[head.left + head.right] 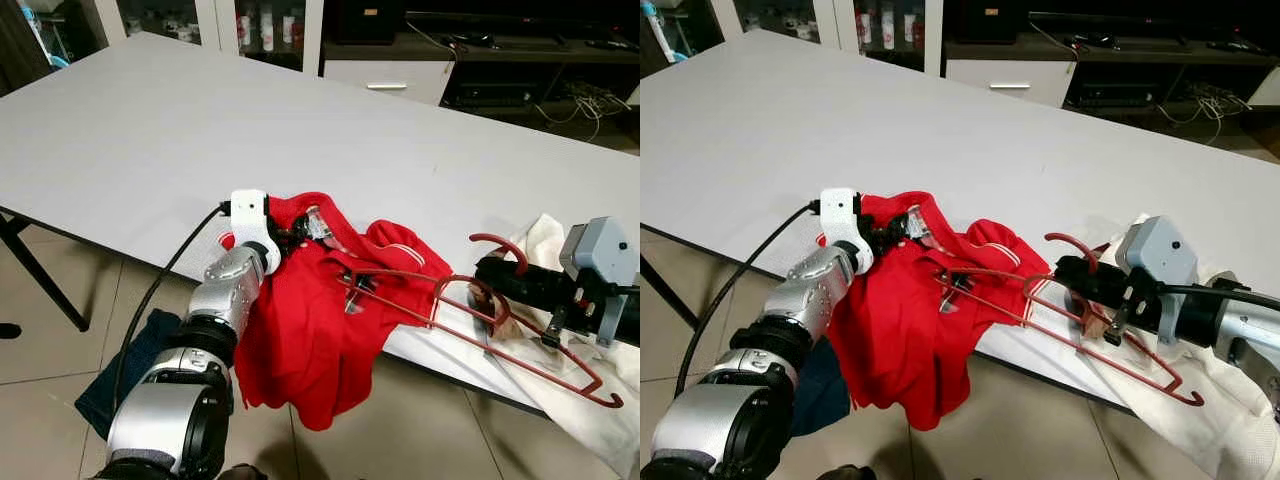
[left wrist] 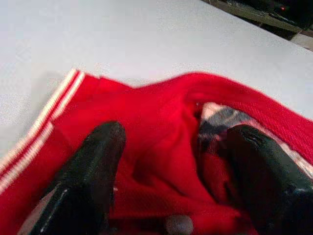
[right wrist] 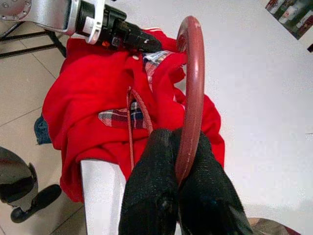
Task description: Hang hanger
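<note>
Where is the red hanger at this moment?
The red hanger lies at the table's near edge on the robot's right, hook held in the right gripper, one end tucked into the red shirt.
</note>
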Motion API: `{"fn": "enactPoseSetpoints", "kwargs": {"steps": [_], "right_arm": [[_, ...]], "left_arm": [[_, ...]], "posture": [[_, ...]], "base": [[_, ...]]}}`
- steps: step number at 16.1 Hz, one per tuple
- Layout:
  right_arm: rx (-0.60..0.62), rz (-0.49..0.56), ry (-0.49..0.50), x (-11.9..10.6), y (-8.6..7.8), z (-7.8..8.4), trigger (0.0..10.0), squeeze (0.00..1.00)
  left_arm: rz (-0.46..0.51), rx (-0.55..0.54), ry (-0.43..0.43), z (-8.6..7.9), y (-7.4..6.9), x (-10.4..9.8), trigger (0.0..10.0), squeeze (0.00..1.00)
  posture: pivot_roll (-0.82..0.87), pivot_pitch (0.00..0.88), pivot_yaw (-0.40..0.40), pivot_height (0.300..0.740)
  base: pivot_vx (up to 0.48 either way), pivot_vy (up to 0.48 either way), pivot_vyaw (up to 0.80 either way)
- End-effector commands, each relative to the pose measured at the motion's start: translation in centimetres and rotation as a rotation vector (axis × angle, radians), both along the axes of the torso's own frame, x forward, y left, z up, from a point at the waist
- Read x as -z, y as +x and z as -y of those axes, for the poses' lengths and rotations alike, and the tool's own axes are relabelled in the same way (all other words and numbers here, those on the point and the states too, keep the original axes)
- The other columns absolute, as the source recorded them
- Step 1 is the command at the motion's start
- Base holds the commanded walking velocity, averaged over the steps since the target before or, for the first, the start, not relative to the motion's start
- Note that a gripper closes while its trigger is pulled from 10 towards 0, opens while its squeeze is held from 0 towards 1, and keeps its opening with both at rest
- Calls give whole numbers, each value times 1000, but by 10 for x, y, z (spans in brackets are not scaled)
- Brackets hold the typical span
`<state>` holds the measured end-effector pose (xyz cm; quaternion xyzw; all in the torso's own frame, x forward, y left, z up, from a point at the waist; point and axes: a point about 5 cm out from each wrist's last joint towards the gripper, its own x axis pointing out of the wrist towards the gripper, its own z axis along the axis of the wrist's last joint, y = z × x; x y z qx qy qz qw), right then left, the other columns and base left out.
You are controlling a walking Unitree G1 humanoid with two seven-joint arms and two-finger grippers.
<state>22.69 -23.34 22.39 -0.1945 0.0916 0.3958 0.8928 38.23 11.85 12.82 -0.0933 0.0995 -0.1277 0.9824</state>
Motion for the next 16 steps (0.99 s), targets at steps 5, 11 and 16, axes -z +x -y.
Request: {"fn": "enactPoseSetpoints", "kwargs": {"steps": [5,11,16], "right_arm": [[8,14,-13,-3,0,0,9882,0],[2,15,-9,-3,0,-2,9882,0],[7,15,-14,-4,-3,0,9843,0]], "left_arm": [[186,-32,96,-6,6,-30,10000,0],[-7,35,148,-10,-3,13,10000,0],[-145,101,168,-8,-11,34,10000,0]], "posture": [[-7,101,-50,740],[-14,100,-51,740],[-25,103,-52,740]], "base": [[0,0,0],[0,0,0],[0,0,0]]}}
